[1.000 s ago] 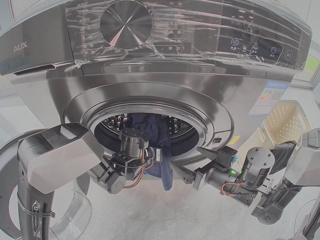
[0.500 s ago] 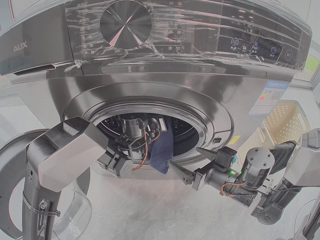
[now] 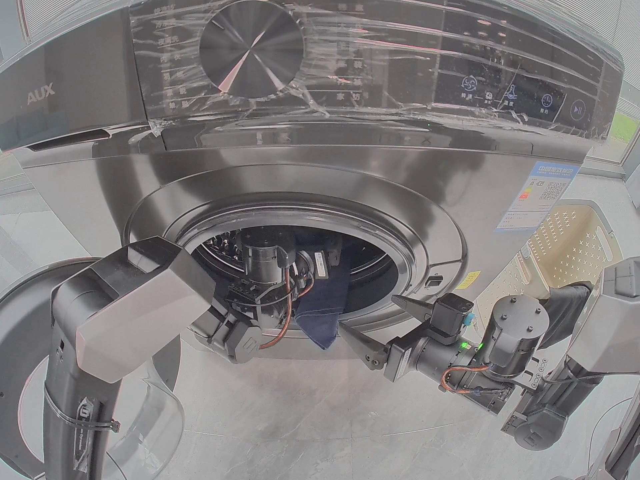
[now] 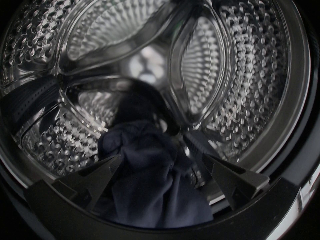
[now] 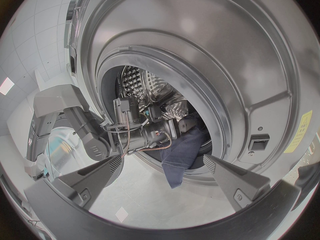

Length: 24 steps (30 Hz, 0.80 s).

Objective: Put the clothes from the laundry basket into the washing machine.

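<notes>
A dark blue garment (image 4: 150, 184) lies at the front of the washing machine drum (image 4: 260, 67). One end of it hangs out over the door lip (image 3: 321, 318). My left gripper (image 4: 161, 157) is inside the drum mouth, open, its two fingers spread on either side of the heaped cloth without pinching it. The left arm's wrist (image 3: 267, 268) sits in the round opening. My right gripper (image 3: 383, 328) hovers open just outside the opening's lower right, with nothing between its fingers (image 5: 233, 180). The garment's hanging end (image 5: 180, 160) shows past them.
The machine's glass door (image 3: 133, 401) stands swung open at the left, beside my left arm. A cream perforated laundry basket (image 3: 567, 248) stands to the machine's right, behind my right arm. Pale tiled floor (image 3: 320, 421) lies below the opening.
My left arm rose and pushed into the drum mouth, taking the garment with it, so less cloth now hangs outside. The right arm stayed still.
</notes>
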Available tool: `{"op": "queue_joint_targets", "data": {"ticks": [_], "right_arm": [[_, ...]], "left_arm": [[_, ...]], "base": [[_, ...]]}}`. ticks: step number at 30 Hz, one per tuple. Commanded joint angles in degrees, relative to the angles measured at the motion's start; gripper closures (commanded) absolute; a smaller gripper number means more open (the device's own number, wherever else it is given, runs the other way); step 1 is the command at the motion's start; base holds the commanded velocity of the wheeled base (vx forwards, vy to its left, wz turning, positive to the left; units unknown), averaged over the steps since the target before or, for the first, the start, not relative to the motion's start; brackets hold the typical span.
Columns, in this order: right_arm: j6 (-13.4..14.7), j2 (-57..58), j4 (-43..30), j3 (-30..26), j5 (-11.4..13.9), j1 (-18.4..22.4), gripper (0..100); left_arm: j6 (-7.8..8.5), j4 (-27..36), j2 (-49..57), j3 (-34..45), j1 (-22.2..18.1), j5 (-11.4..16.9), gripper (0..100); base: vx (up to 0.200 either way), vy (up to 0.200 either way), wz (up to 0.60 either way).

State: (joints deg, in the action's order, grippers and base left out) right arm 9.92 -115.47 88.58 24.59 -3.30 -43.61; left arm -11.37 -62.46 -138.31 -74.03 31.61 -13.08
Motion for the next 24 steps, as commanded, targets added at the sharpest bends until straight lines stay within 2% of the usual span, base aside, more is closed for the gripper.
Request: {"op": "queue_joint_targets", "data": {"ticks": [1, 8, 9, 12, 17, 24], "right_arm": [[0.01, -0.37, 0.02, 0.02, -0.04, -0.08, 0], [0.10, -0.46, 0.02, 0.02, 0.05, -0.08, 0], [0.10, -0.46, 0.02, 0.02, 0.05, -0.08, 0], [0.10, -0.46, 0.02, 0.02, 0.05, 0.01, 0], [0.10, -0.55, 0.02, 0.02, 0.05, 0.01, 0], [0.10, -0.55, 0.02, 0.02, 0.05, 0.01, 0]], "left_arm": [[0.21, 3.23, 3.23, 6.09, 0.29, 0.25, 0], [0.65, 2.61, -0.64, 7.24, 0.65, 0.86, 0], [1.09, 2.61, -1.26, 7.06, 0.56, 0.86, 100], [1.44, 2.52, -2.05, 5.74, 0.29, 0.95, 100], [0.83, 2.26, -2.22, 0.12, -0.58, 0.69, 100], [0.56, -1.43, -2.22, -4.89, -2.25, -0.02, 100]], "base": [[0.000, 0.000, 0.00], [0.000, 0.000, 0.00], [0.000, 0.000, 0.00], [0.000, 0.000, 0.00], [0.000, 0.000, 0.00], [0.000, 0.000, 0.00]]}}
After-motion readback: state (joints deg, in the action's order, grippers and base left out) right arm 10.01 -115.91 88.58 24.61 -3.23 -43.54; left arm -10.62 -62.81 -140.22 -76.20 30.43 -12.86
